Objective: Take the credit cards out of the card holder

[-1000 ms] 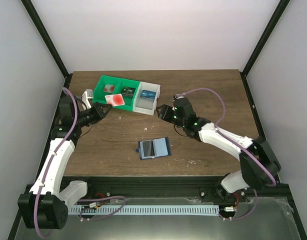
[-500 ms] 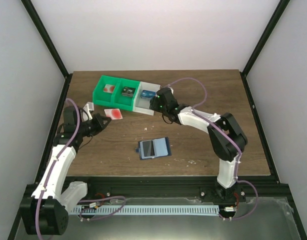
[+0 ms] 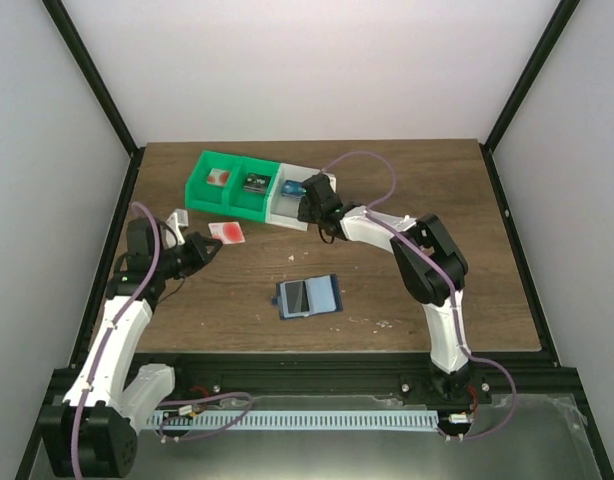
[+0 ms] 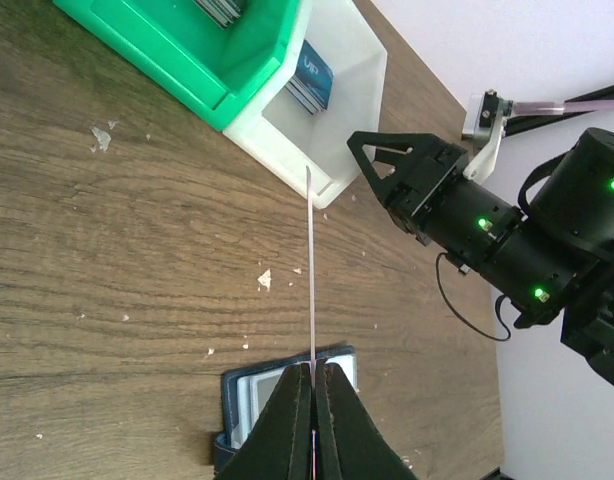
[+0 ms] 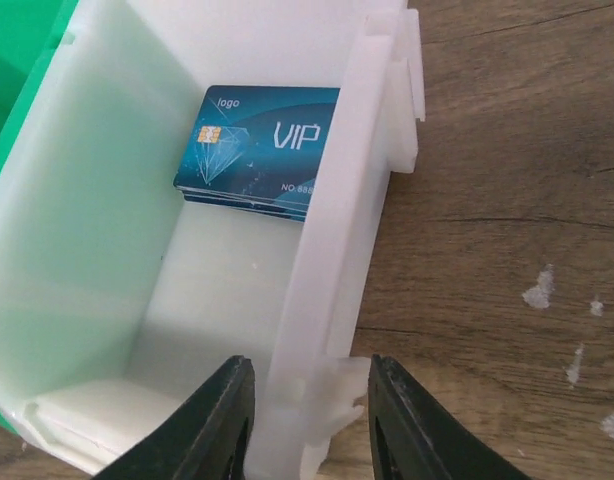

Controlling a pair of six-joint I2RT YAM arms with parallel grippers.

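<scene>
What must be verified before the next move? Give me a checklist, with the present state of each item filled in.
1. Hold of the left gripper on the thin red-spot plastic card: ok. It is shut on the card, which stands edge-on between the fingertips.
2. Whether the right gripper is clear of the green-and-white plastic tray: not ok. It is open, and its jaws straddle the wall of the white compartment.
3. Whether the blue VIP card is in the tray: ok. It lies inside the white compartment.
4. Whether the flat blue two-leaf card holder is emptied: cannot tell. It lies open, but its pockets are too small to read.
</scene>
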